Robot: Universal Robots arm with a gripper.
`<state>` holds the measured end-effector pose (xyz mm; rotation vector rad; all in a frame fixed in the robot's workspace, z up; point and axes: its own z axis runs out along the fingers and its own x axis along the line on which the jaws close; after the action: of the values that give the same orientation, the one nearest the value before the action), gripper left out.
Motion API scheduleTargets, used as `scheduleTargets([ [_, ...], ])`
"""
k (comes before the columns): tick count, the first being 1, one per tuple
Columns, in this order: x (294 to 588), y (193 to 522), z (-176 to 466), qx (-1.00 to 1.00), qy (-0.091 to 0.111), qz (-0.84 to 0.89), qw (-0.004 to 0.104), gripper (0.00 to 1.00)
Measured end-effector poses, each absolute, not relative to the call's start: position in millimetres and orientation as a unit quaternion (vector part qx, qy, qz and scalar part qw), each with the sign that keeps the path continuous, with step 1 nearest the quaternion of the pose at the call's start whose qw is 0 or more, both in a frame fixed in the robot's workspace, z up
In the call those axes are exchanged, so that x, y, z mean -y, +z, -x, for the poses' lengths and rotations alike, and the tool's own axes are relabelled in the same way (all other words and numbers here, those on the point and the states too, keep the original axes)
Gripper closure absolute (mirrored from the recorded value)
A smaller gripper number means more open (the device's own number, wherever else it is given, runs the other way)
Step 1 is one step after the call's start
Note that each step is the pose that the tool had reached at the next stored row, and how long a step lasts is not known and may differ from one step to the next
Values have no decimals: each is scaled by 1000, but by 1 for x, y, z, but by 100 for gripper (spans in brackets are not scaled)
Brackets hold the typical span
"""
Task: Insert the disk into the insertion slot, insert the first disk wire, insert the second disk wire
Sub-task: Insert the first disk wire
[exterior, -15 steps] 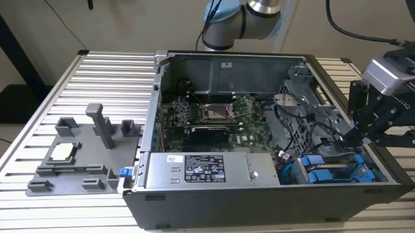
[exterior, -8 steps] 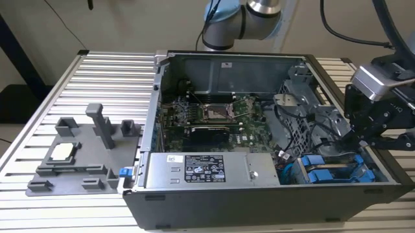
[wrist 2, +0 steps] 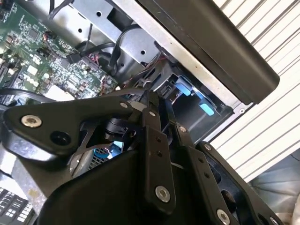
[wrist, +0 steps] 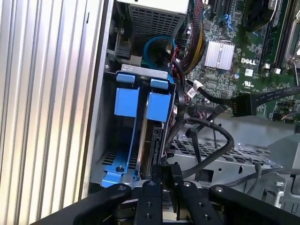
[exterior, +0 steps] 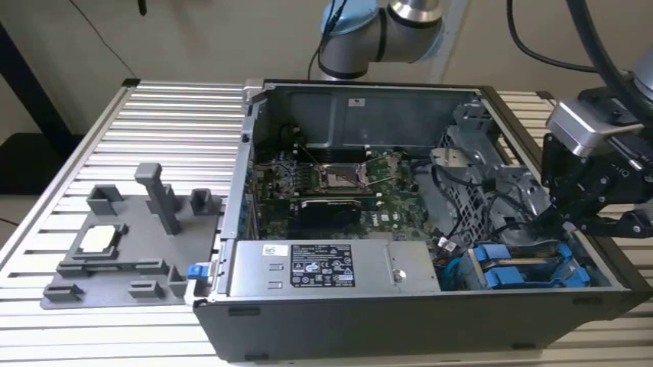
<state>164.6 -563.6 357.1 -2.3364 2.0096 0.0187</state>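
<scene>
Two bright blue carriers stand side by side in the drive bay at the case's front corner. The disk (wrist: pixel 158 107) (exterior: pixel 492 253) sits fully in its slot, the one farther from the case wall, with its dark edge showing behind the blue handle. My gripper (wrist: pixel 166 182) (exterior: pixel 542 222) (wrist 2: pixel 146 96) reaches down at the disk's back end. It is shut on a black wire plug (wrist: pixel 167 172) that stands right at that end. A black cable (wrist: pixel 220 133) loops away from there over the metal cage.
The other blue-framed drive (wrist: pixel 126 101) (exterior: pixel 508 277) sits next to the case wall. The motherboard (exterior: pixel 337 180), the power supply (exterior: pixel 321 267) and loose cable bundles (wrist: pixel 194 44) crowd the case. A grey fixture plate (exterior: pixel 122 245) lies on the slatted table at the exterior view's left.
</scene>
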Motion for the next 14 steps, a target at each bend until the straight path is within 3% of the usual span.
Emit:
scheduleTargets([
  [14,566,352,-160,-663,5,748,30,81],
])
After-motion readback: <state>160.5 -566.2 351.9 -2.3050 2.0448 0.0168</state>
